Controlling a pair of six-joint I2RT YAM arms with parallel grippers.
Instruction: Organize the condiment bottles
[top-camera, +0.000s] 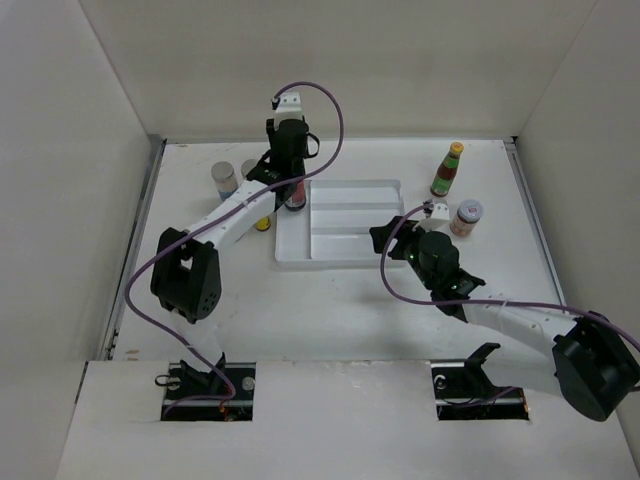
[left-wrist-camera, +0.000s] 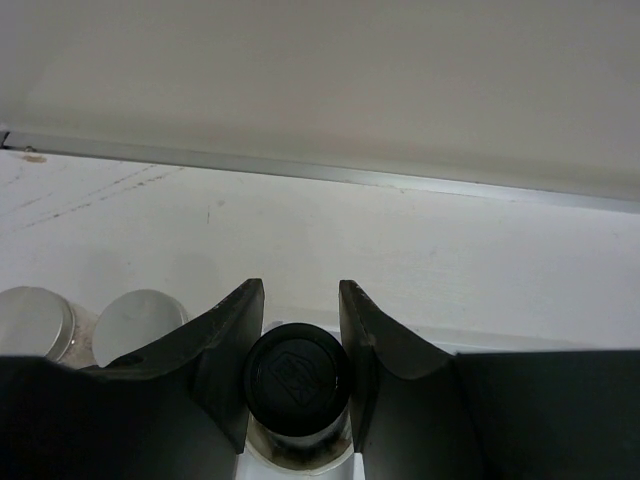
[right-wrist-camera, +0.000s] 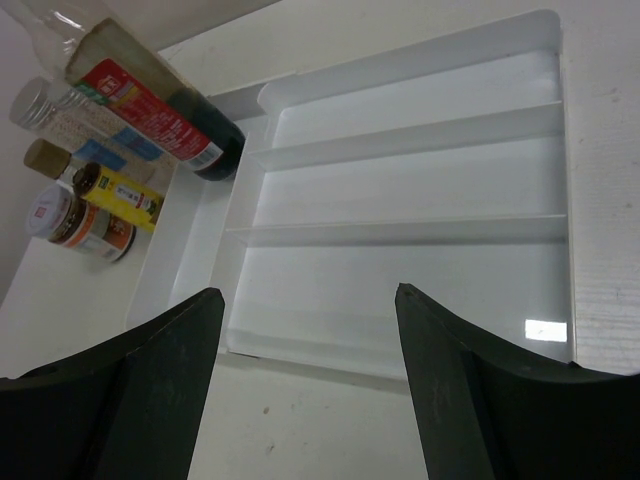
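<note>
My left gripper (top-camera: 290, 185) is shut on the tall clear bottle with a black cap (left-wrist-camera: 297, 380) and red label (right-wrist-camera: 150, 105). The bottle stands upright at the far end of the white divided tray's (top-camera: 350, 228) left compartment. Two pale-lidded shakers (top-camera: 226, 180) and a small yellow bottle (top-camera: 262, 222) stand left of the tray; the shakers' lids (left-wrist-camera: 140, 322) show in the left wrist view. The red sauce bottle with green neck and yellow cap (top-camera: 448, 170) and a short jar (top-camera: 467, 216) stand right of the tray. My right gripper (top-camera: 398, 228) is open and empty at the tray's near right edge (right-wrist-camera: 400, 232).
White walls close in the table on the left, back and right. The tray's three cross compartments hold nothing. In the right wrist view a short red-labelled jar (right-wrist-camera: 80, 225) stands beside the yellow bottle (right-wrist-camera: 120, 192) outside the tray.
</note>
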